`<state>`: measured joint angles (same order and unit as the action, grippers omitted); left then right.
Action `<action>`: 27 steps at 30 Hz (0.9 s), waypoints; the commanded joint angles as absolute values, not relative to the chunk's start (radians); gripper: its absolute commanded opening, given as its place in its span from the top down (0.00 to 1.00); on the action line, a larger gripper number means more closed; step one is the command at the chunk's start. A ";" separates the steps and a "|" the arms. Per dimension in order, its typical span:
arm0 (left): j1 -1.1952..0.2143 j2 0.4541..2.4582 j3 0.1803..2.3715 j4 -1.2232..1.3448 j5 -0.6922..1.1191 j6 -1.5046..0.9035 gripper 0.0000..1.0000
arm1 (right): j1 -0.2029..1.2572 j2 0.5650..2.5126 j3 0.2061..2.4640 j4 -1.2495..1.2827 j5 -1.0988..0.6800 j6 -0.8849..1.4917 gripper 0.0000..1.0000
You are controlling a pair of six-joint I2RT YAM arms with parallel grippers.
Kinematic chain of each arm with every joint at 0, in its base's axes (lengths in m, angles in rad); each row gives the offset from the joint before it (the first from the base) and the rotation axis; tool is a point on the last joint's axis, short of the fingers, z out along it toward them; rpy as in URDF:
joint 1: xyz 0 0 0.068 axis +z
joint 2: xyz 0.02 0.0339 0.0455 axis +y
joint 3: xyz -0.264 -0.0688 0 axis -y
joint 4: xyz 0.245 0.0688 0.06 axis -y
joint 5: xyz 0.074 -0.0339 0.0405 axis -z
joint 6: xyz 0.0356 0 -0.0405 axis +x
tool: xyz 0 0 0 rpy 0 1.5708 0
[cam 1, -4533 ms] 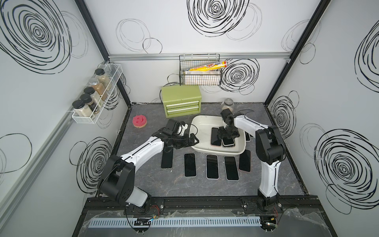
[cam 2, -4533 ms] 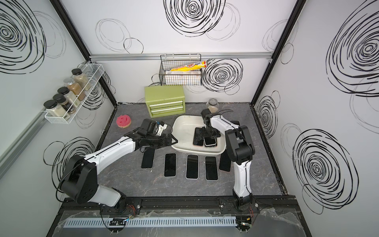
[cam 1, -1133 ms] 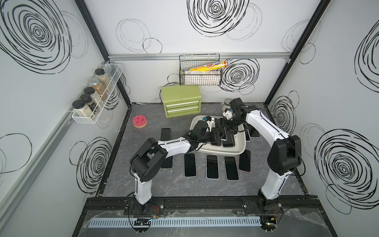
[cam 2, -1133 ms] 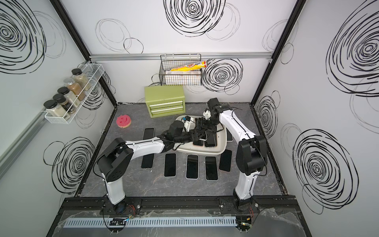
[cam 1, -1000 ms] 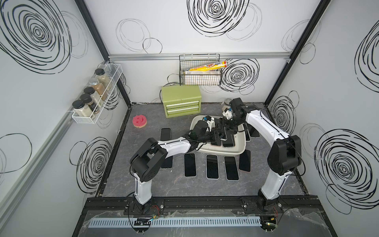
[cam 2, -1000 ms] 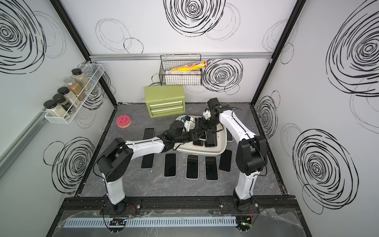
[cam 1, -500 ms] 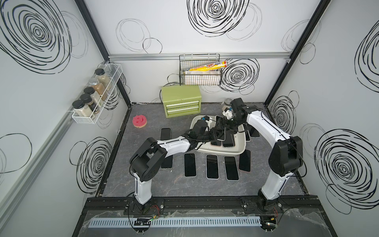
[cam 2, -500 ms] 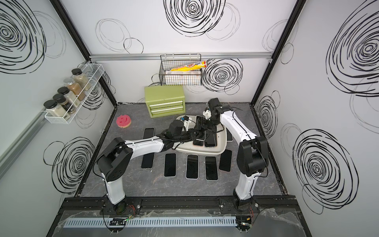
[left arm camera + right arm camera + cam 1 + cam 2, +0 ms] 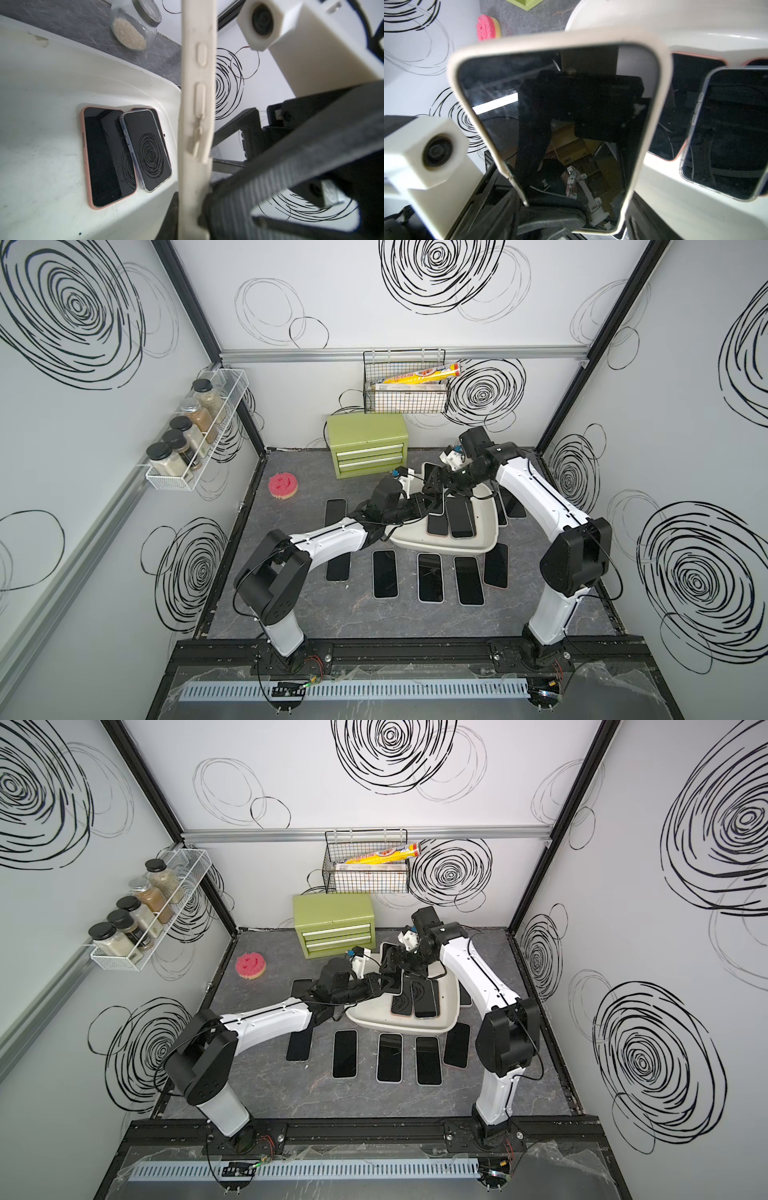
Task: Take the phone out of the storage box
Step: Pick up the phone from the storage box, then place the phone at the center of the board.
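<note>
Left gripper (image 9: 385,981) is clamped on the phone (image 9: 197,104). From my remote seat I see its ribbed pad (image 9: 259,187) pressed against one face near the phone's lower end. The phone is cased in cream, split along one side. It stands on edge, raised above the far end of the storage box (image 9: 484,531) rather than lying in it. In both top views it shows as a dark upright slab between the two grippers.

Right gripper (image 9: 409,965) sits just beside the phone, facing its dark screen. The right wrist view shows a finger at each long edge of the phone, so I read those jaws as spread apart. Whether they touch the phone I cannot tell.

On the box floor lie a pink-cased phone (image 9: 106,153) and a clear-cased phone (image 9: 147,149) resting partly over it. A row of dark phones (image 9: 430,576) lies flat on the grey table (image 9: 374,626), just in front of the box.
</note>
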<state>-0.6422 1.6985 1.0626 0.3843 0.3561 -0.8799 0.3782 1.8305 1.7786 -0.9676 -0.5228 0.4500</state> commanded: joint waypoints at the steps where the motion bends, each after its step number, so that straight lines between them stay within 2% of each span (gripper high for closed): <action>1: -0.614 1.634 1.016 0.426 0.390 -0.887 1.00 | 0.335 1.859 1.819 -0.896 -0.497 0.482 0.19; 5: -0.608 1.613 0.983 0.440 0.403 -0.889 1.00 | 0.335 1.882 1.834 -0.875 -0.538 0.521 0.17; 12: -0.570 1.548 0.937 0.414 0.419 -0.885 1.00 | 0.317 1.884 1.830 -0.858 -0.496 0.519 0.15; 22: -0.276 1.308 0.853 0.192 0.488 -0.758 1.00 | 0.275 1.866 1.861 -0.908 -0.482 0.447 0.15; 27: -0.225 1.289 0.832 0.084 0.478 -0.605 1.00 | 0.271 1.869 1.876 -0.952 -0.464 0.411 0.15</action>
